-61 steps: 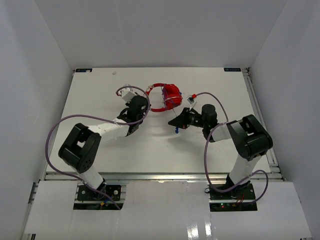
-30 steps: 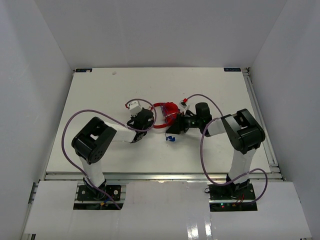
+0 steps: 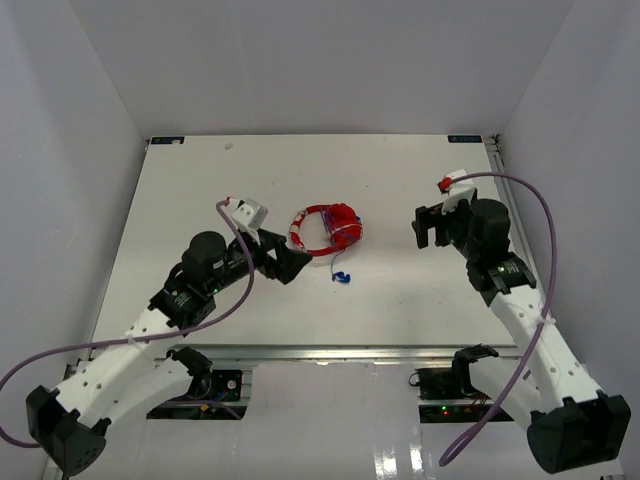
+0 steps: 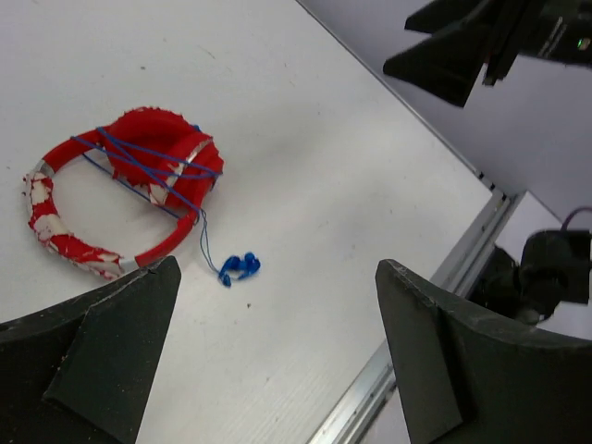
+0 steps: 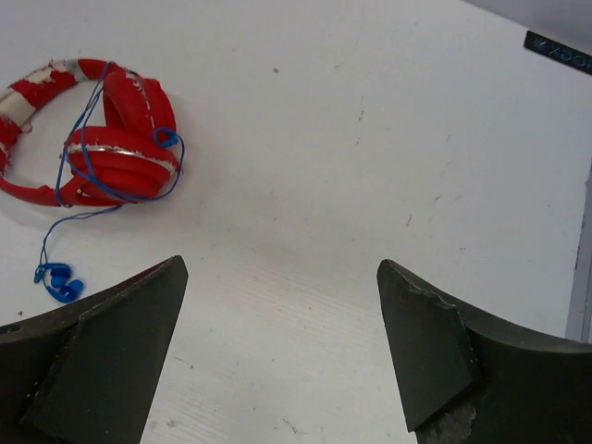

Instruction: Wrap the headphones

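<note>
The red headphones [image 3: 325,229] lie on the white table near its middle, earcups folded together inside the headband. Their thin blue cable [image 4: 153,173] is wound across the earcups, and its blue plug [image 3: 341,277] lies loose on the table just in front. In the wrist views the headphones [image 4: 120,194] [image 5: 102,139] and plug [image 4: 239,268] [image 5: 57,279] show at upper left. My left gripper [image 3: 283,262] is open, empty, left of and nearer than the headphones. My right gripper [image 3: 428,226] is open and empty, well to their right. Both grippers [image 4: 276,277] [image 5: 277,277] frame bare table.
The table's metal front rail [image 4: 407,351] runs to the right of the plug in the left wrist view. White walls enclose the table on three sides. Purple robot cables [image 3: 540,230] loop off both arms. The right arm's black gripper [image 4: 462,55] shows at top right of the left wrist view.
</note>
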Robot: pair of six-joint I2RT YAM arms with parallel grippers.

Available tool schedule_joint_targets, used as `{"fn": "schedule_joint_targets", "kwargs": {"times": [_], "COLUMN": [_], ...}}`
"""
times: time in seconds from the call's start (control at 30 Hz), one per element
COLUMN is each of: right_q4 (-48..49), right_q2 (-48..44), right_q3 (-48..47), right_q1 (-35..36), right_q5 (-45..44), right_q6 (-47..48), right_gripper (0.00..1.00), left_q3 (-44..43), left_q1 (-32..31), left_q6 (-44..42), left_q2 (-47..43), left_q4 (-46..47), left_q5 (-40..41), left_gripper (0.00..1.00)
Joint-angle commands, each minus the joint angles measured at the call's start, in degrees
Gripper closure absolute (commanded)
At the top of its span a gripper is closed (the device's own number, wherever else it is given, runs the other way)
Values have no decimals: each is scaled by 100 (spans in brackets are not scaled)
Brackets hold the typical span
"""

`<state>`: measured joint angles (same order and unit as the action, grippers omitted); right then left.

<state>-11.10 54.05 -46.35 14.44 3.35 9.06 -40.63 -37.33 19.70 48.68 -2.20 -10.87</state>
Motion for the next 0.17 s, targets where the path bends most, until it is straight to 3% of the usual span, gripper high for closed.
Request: {"fn": "schedule_joint_targets", "kwargs": {"times": [0.0,0.13], "right_q4": [312,337], "right_q2": [-726,-1184], "right_q3": [604,870], "right_q1": [-166,-349], "right_q5": [-441,-394], "right_q6": [-386,-692], "right_gripper": [10,10], "left_q3": [516,729], "left_q1": [18,24], "left_q6": [-647,-754], "left_q2": [-899,-1338], "left_q4": [-1198,-1467], "left_q5": [-583,-266], "left_gripper": [2,2]}}
